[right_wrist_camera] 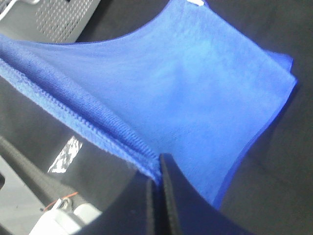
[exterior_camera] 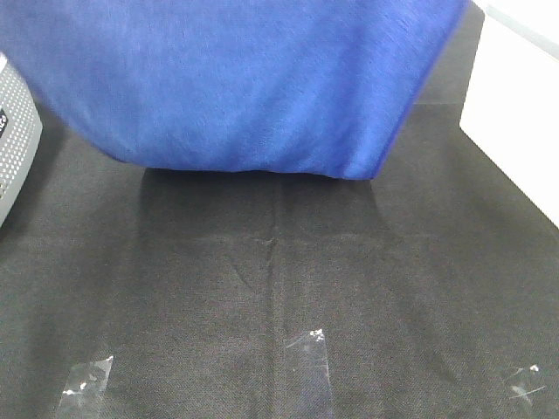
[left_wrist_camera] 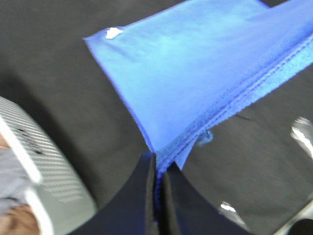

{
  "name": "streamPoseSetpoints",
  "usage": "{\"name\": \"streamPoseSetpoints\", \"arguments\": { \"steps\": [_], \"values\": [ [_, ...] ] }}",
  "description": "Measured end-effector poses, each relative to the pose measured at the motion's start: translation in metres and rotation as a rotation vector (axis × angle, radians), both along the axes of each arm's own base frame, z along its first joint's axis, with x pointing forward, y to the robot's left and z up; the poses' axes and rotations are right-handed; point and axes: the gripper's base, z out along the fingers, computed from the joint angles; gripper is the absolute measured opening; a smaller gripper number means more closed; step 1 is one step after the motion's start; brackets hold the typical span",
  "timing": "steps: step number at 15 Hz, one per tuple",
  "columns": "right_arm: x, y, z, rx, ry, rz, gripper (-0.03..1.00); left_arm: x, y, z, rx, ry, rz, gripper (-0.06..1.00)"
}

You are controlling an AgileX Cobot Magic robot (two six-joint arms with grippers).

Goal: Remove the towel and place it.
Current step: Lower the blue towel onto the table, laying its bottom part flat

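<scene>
**Above the black table covering (exterior_camera: 279,288): towel (exterior_camera: 244,78) held up by both grippers**

Over the black table covering I see the blue towel hanging as one broad sheet. Its lower edge sags clear of the covering, and a soft shadow lies on the covering just beneath it.

My left gripper (left_wrist_camera: 157,166) has its jaws pressed together on a stitched edge of the towel. The cloth spreads away from that pinch, with the small white tag (left_wrist_camera: 113,33) at its far corner.

My right gripper (right_wrist_camera: 159,169) is likewise clamped on a hemmed edge, and the towel fans out from its jaws above the covering.

Beside the covering, on my left side, sits a grey perforated box (exterior_camera: 13,148). Strips of clear tape (exterior_camera: 307,349) are stuck flat on the covering, well apart from the towel's shadow.
</scene>
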Motion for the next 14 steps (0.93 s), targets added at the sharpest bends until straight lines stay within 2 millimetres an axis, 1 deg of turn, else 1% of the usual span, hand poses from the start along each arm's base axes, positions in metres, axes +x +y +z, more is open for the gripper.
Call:
{"name": "streamPoseSetpoints", "arguments": {
  "steps": [1,4,6,8,11,13,14],
  "values": [
    [-0.015,-0.004,-0.005,-0.001,0.016,0.000,0.01,-0.012,-0.001,-0.009,-0.033,0.035,-0.012,0.00],
    [-0.044,-0.012,-0.019,0.008,0.067,-0.008,0.01,-0.038,0.001,-0.027,-0.081,0.096,-0.026,0.00],
    [-0.062,-0.017,-0.025,0.027,0.095,-0.027,0.01,-0.058,0.002,-0.034,-0.121,0.113,-0.035,0.00],
    [-0.081,-0.021,-0.023,0.073,0.106,-0.046,0.01,-0.079,0.005,-0.037,-0.153,0.107,-0.041,0.00],
    [-0.100,-0.024,-0.022,0.125,0.119,-0.058,0.01,-0.103,0.009,-0.035,-0.190,0.073,-0.052,0.00],
    [-0.110,-0.026,-0.028,0.147,0.148,-0.065,0.01,-0.111,0.009,-0.039,-0.202,0.077,-0.056,0.00],
    [-0.114,-0.026,-0.035,0.150,0.172,-0.070,0.01,-0.114,0.010,-0.045,-0.204,0.093,-0.055,0.00]
  ]
}}
